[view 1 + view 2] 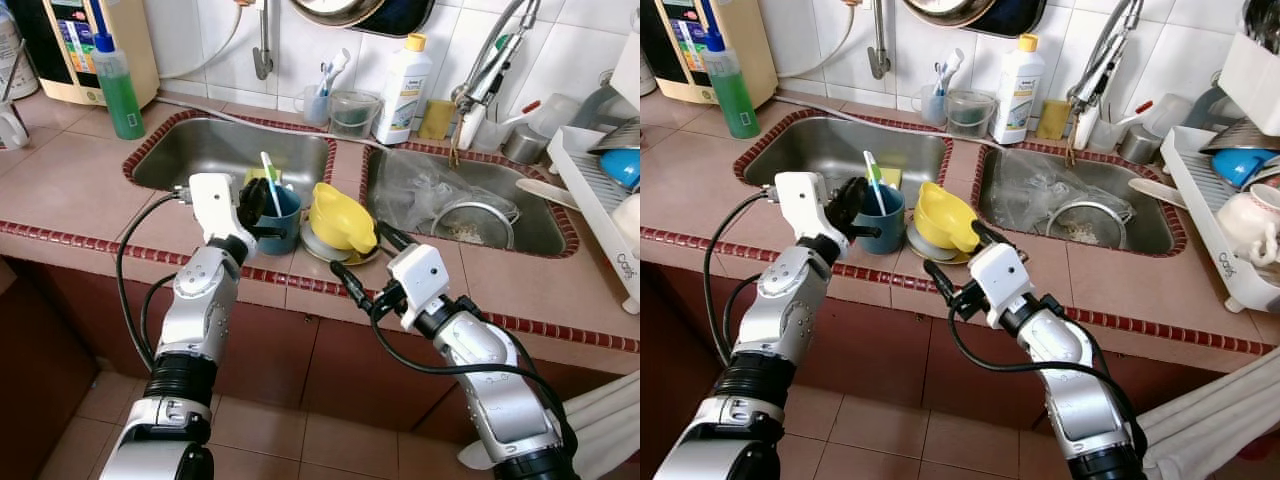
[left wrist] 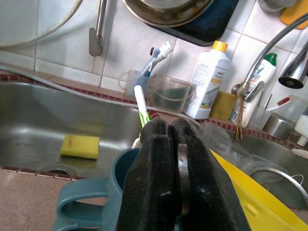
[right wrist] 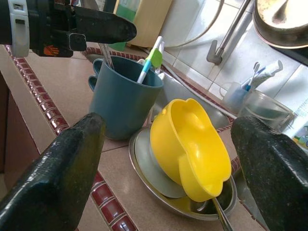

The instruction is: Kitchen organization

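A blue mug (image 1: 283, 225) stands on the counter in front of the left sink, with a white and green toothbrush (image 1: 270, 180) upright in it. My left gripper (image 1: 252, 205) is at the mug's left rim, its fingers (image 2: 159, 168) pressed together on a thin grey metal handle (image 2: 181, 178) that reaches down into the mug. Right of the mug, a yellow bowl (image 1: 340, 215) lies tilted on a metal plate (image 1: 315, 252). My right gripper (image 1: 360, 252) is open wide at the counter's front edge, facing the bowl and clear of it.
The left sink (image 1: 200, 150) holds a yellow sponge (image 2: 80, 146). A strainer (image 1: 475, 225) and a plastic bag lie in the right sink. A green soap bottle (image 1: 118, 85), white bottle (image 1: 402, 90) and faucet (image 1: 490, 70) line the back; a dish rack (image 1: 600, 200) stands right.
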Available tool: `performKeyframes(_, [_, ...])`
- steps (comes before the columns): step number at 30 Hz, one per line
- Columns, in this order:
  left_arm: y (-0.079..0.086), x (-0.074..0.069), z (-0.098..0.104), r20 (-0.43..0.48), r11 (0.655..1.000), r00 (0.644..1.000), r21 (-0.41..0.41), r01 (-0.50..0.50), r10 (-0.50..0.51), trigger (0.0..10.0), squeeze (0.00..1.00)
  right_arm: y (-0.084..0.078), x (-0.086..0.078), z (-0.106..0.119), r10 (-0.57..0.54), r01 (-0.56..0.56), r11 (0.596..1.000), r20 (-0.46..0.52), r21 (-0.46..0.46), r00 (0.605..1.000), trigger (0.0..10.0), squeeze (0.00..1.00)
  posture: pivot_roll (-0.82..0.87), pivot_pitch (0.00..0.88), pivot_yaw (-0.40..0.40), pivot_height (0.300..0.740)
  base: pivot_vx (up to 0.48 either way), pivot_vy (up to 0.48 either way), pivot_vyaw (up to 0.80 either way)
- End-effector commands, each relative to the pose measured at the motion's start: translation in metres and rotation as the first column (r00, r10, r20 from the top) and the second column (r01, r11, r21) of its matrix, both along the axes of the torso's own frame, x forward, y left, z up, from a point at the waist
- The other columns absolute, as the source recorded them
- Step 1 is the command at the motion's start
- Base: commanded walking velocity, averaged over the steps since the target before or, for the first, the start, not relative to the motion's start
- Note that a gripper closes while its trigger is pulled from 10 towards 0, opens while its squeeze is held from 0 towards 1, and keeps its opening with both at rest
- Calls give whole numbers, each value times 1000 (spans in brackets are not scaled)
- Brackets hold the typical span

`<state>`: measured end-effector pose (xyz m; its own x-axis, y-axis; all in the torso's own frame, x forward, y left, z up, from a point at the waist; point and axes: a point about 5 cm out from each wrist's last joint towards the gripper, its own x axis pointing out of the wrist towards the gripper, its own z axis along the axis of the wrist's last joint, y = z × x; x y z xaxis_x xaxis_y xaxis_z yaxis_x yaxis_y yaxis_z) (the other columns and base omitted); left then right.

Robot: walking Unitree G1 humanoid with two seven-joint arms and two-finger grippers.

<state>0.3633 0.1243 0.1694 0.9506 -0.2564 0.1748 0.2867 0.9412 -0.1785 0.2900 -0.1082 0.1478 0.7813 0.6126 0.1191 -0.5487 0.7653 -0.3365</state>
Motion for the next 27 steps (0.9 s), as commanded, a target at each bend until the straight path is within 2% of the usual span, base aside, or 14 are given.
performKeyframes(1, [-6, 0, 8, 25, 1000, 999, 9, 23, -23, 0, 0, -1, 1, 5, 0, 0, 1000, 21, -1, 1000, 10000, 0, -93, 3, -65, 740, 0, 0, 0])
performKeyframes(3, [-5, 1, 8, 24, 1000, 999, 13, 21, -21, 0, 0, 0, 2, 5, 1, -1, 1000, 21, -1, 1000, 10000, 0, -93, 3, -65, 740, 0, 0, 0])
performKeyframes(4, [-5, 1, 8, 23, 1000, 1000, 19, 17, -18, 2824, 0, 0, 2, 5, 1, -1, 1000, 21, -1, 1000, 10000, 0, -92, 5, -65, 740, 0, 0, 0])
performKeyframes(5, [-5, 1, 8, 22, 1000, 1000, 23, 15, -16, 2824, 0, 0, 2, 5, 1, -1, 1000, 21, -1, 1000, 10000, 0, -91, 6, -66, 740, 0, 0, 0])
performKeyframes(6, [-4, 2, 8, 19, 999, 1000, 29, 14, -15, 10000, 0, 0, 2, 6, 2, -2, 1000, 22, -1, 1000, 10000, 0, -91, 6, -66, 740, 0, 0, 0])
performKeyframes(8, [-5, 2, 10, 25, 999, 999, 42, 24, -25, 10000, 0, 0, 2, 6, 2, -2, 1000, 22, -1, 1000, 10000, 0, -89, 6, -67, 740, 0, 0, 0])
performKeyframes(9, [-6, 1, 13, 46, 997, 998, 57, 45, -48, 0, 0, 0, 2, 6, 2, -2, 1000, 23, -1, 1000, 10000, 0, -88, 6, -67, 740, 0, 0, 0])
performKeyframes(13, [-8, 0, 14, 51, 991, 996, 119, 67, -73, 353, 0, 0, 3, 6, 4, -4, 1000, 24, -1, 1000, 10000, 0, -87, 6, -68, 740, 0, 0, 0])
performKeyframes(14, [-9, 0, 15, 50, 988, 995, 136, 78, -86, 1451, 0, 1, 3, 7, 4, -4, 1000, 25, -1, 1000, 10000, 0, -87, 6, -68, 740, 0, 0, 0])
performKeyframes(15, [-10, 0, 16, 51, 986, 994, 143, 87, -95, 1451, 0, 1, 3, 7, 5, -5, 1000, 26, -2, 1000, 10000, 0, -87, 7, -68, 740, 0, 0, 0])
performKeyframes(16, [-11, 1, 17, 45, 976, 993, 197, 97, -107, 10000, 0, 1, 3, 7, 6, -6, 1000, 27, -2, 1000, 10000, 0, -87, 6, -69, 740, 0, 0, 0])
performKeyframes(23, [-16, 1, 21, 33, 967, 990, 222, 129, -139, 10000, 0, 1, 3, 7, 8, -8, 1000, 26, -4, 1000, 10000, 0, -88, 7, -70, 740, 0, 0, 0])
performKeyframes(27, [-21, 1, 19, -17, 943, 985, 288, 170, -173, 10000, 0, 1, 3, 6, 10, -10, 1000, 25, -8, 1000, 10000, 0, -87, 8, -73, 740, 0, 0, 0])
